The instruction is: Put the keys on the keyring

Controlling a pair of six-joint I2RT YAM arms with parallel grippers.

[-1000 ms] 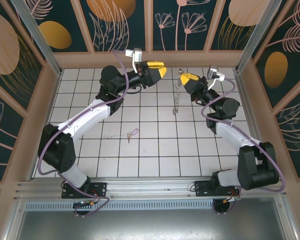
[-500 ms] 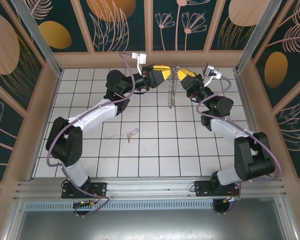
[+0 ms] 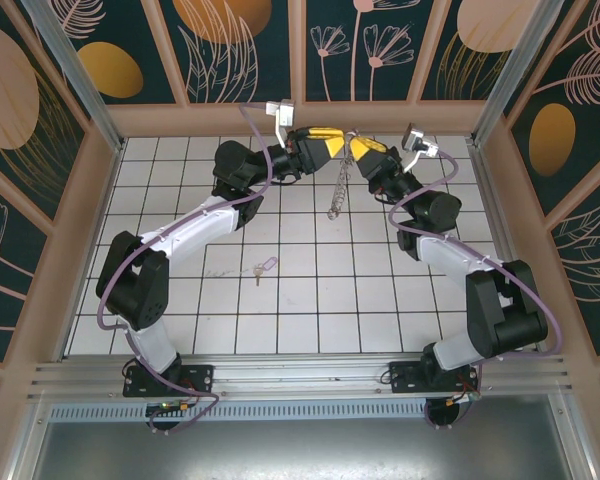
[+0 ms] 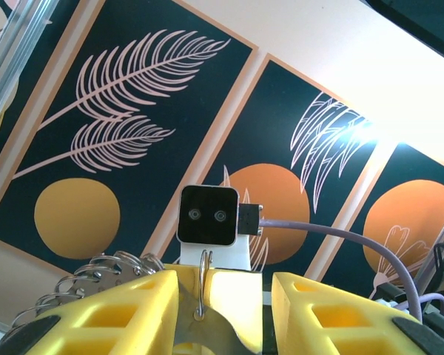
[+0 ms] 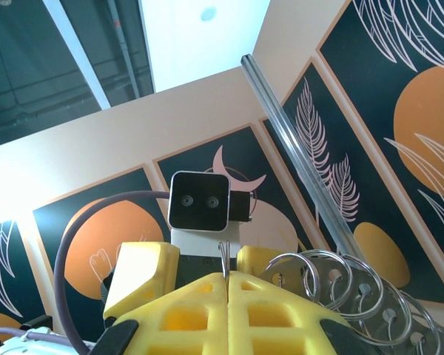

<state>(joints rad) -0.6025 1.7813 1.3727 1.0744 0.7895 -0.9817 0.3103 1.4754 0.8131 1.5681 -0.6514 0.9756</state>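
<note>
Though too small to read in detail, the key (image 3: 263,268) with its pale tag lies alone on the table (image 3: 280,320), left of centre, with bare tiles all round. Close to the back wall (image 3: 300,118), the left claw (image 3: 330,143) stands partly open, fingers apart on either side of the keyring (image 3: 335,190). This hangs between both claws, its small pieces a blur. The right claw (image 3: 357,148) pinches its wire tight.
</note>
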